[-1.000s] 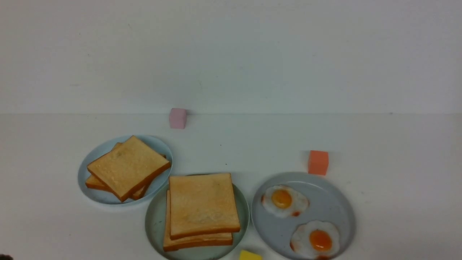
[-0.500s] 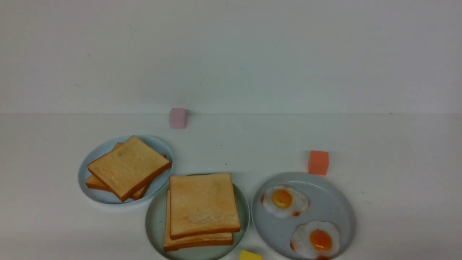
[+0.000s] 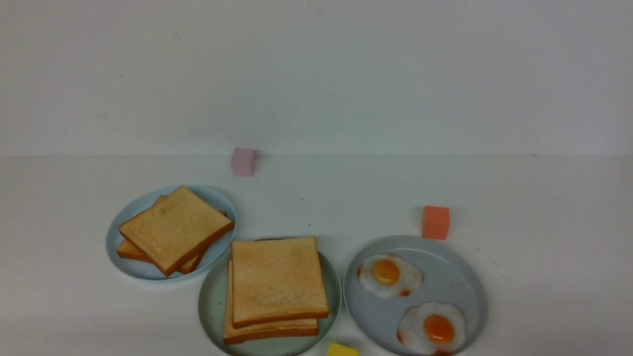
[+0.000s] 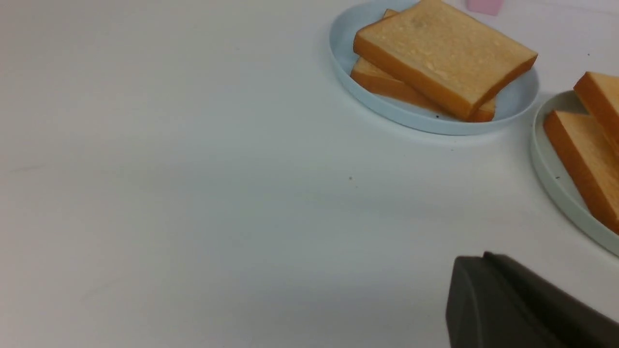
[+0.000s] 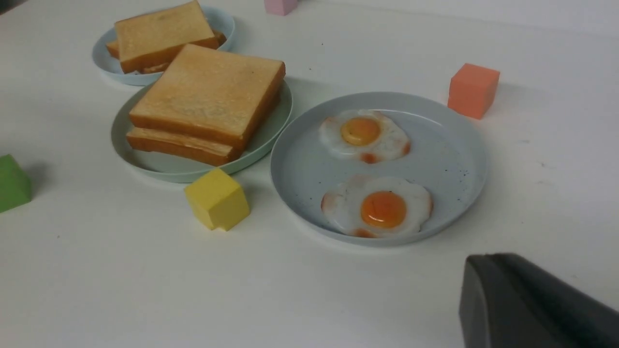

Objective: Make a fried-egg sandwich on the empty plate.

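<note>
The sandwich [image 3: 276, 289] sits stacked on the green plate [image 3: 211, 301], near centre of the tabletop [image 3: 544, 257], between the toast plate [image 3: 129, 267] and the egg plate [image 3: 460, 282]. Both my left hand [image 4: 522, 309] and right hand [image 5: 532, 304] are closed and carry nothing. I judge the job finished, so I keep both hands well clear of the stack.

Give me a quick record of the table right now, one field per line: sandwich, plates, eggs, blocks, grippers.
sandwich: fried-egg sandwich, two toast slices stacked on the mint-green plate; egg between them not visible
toast plate: light-blue plate with plain toast pile
egg plate: grey-blue plate with two fried eggs
blocks: pink, orange, yellow, green
grippers: left gripper and right gripper shut, holding nothing, away from the plates
</note>
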